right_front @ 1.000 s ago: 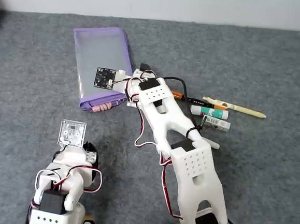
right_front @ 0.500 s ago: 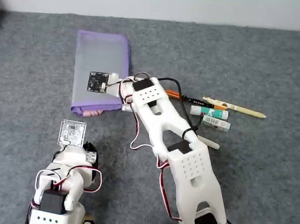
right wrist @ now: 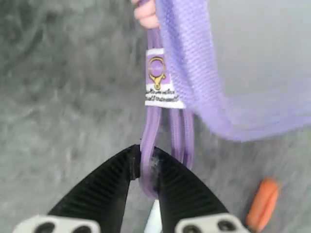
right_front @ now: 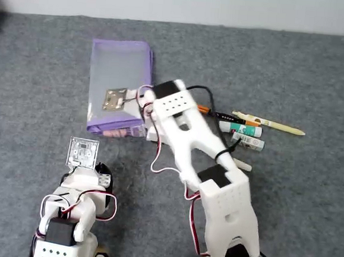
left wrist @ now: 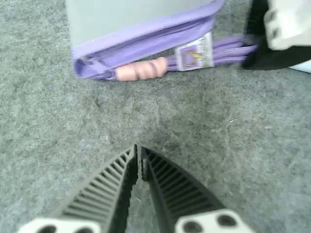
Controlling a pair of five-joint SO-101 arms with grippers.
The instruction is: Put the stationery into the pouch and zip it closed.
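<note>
Looking down from the high view, I have the purple pouch (right_front: 120, 71) lying flat on the grey mat (right_front: 40, 64), toward the far left. My right arm (right_front: 184, 129) stretches across to the pouch's near right corner. The stationery sits outside the pouch, in a loose cluster just right of that arm: a cream pen (right_front: 273, 123), a dark pen (right_front: 232, 117), two white tubes (right_front: 241, 129) side by side, and an orange marker (right_front: 204, 109) partly under the arm. My left arm (right_front: 73, 210) sits at the near edge, short of the pouch and not touching it.

On the left wrist view, the left gripper (left wrist: 138, 155) is clenched on nothing, its ribbed fingers pressed together just above the mat. Ahead of it lies the pouch's near edge, with a pink ribbed piece (left wrist: 141, 69) against the zipper side and a small label (left wrist: 194, 52) on the purple strap (left wrist: 233, 48). The black and white body of the right arm sits over the strap's far end.

On the right wrist view, the right gripper (right wrist: 144, 158) is grasping the strap, with the doubled purple cord pinched between its black fingers. The label sits farther up the strap, the pouch's mesh wall runs off beside it, and the orange marker lies on the mat near the gripper.
</note>
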